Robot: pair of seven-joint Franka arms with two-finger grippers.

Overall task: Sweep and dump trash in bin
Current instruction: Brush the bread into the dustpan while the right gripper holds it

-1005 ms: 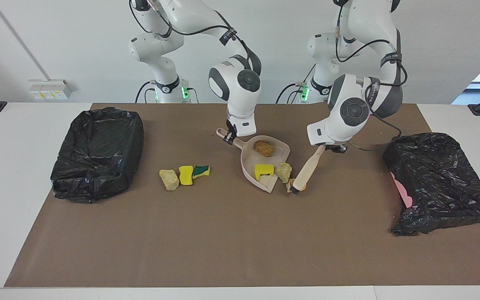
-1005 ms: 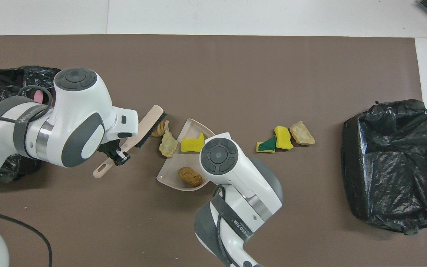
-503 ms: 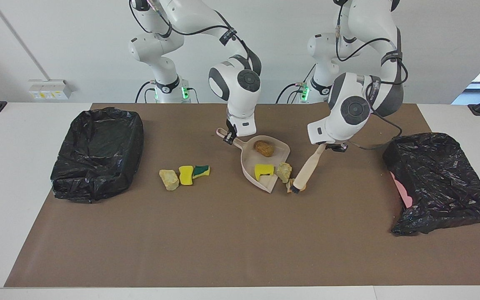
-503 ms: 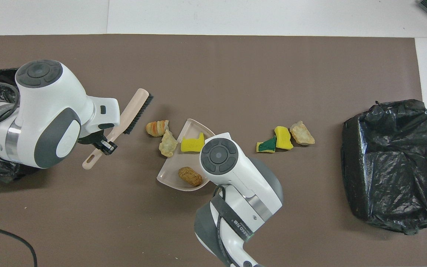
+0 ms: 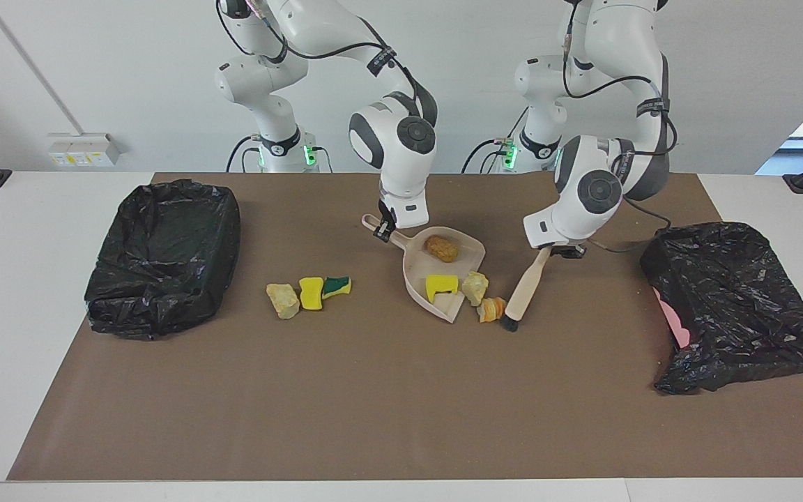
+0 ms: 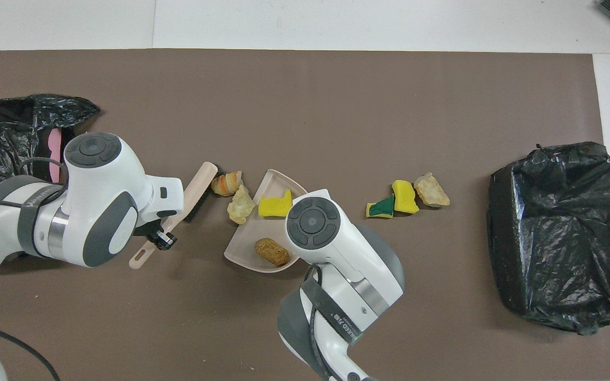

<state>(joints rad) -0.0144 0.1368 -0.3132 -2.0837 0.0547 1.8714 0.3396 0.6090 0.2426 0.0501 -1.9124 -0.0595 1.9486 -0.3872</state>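
Left gripper (image 5: 560, 249) clenched on brush (image 5: 525, 288) handle — bristles touching orange lump (image 5: 491, 309) beside dustpan (image 5: 459, 302) mouth. Right gripper (image 5: 384, 229) clamps dustpan handle. Brown lump (image 5: 441, 248) and yellow sponge (image 5: 441, 285) in pan; beige chunk (image 5: 475, 286) at its edge. Three scraps (image 5: 309, 293) lie toward the right arm's bin (image 5: 164, 254).

robot lab: two bench-mounted arms (image 5: 401, 139)

A beige dustpan (image 5: 443, 279) holds a brown lump (image 5: 441, 248) and a yellow sponge piece (image 5: 441, 286) on a brown mat (image 5: 373, 404) covering the white desk (image 5: 18, 279); black-lined bins (image 5: 164, 254) sit by a beige, black-bristled brush (image 5: 523, 293).
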